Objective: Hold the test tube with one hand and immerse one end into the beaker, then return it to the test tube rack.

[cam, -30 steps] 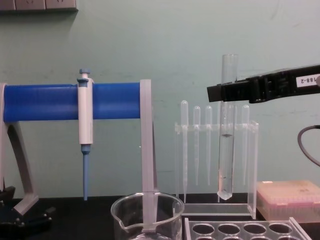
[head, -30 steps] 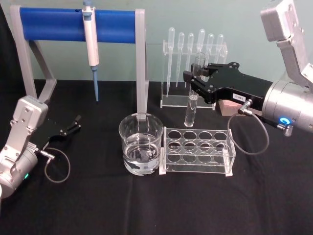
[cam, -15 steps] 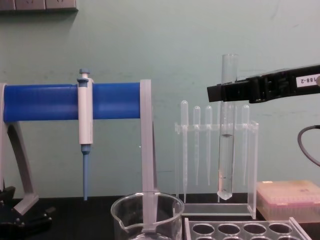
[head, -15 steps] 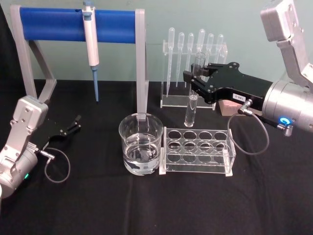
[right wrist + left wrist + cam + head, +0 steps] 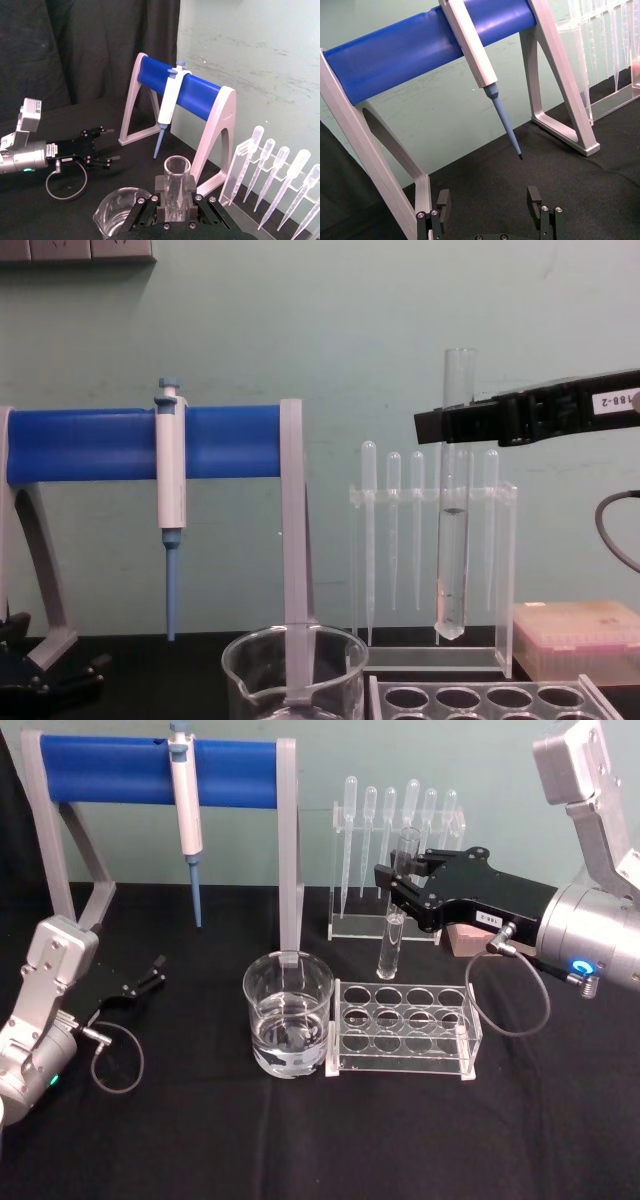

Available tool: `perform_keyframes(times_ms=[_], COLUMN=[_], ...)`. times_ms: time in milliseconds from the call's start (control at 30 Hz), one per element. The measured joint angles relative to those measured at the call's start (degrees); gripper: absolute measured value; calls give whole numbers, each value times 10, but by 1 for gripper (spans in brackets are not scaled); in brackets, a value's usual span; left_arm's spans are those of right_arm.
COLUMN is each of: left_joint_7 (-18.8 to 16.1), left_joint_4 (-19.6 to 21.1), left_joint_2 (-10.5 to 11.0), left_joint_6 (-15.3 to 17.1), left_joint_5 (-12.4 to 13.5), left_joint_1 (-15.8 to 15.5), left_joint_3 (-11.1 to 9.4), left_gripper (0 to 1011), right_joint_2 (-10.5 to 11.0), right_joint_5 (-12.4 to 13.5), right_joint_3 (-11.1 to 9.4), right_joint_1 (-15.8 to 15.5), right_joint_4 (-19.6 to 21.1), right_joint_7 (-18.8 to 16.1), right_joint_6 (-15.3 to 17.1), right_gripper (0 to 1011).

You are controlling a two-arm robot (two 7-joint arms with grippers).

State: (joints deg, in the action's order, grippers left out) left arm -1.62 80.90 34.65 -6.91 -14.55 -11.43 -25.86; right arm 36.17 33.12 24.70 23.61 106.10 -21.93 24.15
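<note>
Broadly, the task stood partway. The blue-barred stand (image 5: 120, 770) filled the upper left of the head view, its near post rising just behind the beaker (image 5: 262, 1010): the edge to mind on a leftward move. The right gripper (image 5: 400, 880), reaching in from the right edge, had its jaws pinched on the upper part of the test tube (image 5: 388, 945). The test tube rack (image 5: 470, 1040) lay right of centre, every visible hole empty, just beside the beaker at lower centre, which held water. The test tube hung upright, above and behind the rack and clear of it, with what looked like liquid in its lower part in the chest view. Whether it had been dipped could not be told, and the return to the rack remained. Open air lay between tube and beaker rim. The left gripper (image 5: 145, 978) rested at lower left, fingers spread, well apart from everything.
</note>
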Motion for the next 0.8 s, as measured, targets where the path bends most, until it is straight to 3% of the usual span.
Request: perform_keyframes(times_ms=[800], left_joint_7=[0], left_joint_4=[0], left_joint_2=[0], left_joint_6=[0], left_joint_5=[0], left_joint_1=[0], left_joint_3=[0], left_gripper=[1000], right_joint_2=[0], right_joint_5=[0], right_joint_3=[0], right_joint_1=[0], right_joint_4=[0], right_joint_7=[0], right_joint_6=[0], right_gripper=[227])
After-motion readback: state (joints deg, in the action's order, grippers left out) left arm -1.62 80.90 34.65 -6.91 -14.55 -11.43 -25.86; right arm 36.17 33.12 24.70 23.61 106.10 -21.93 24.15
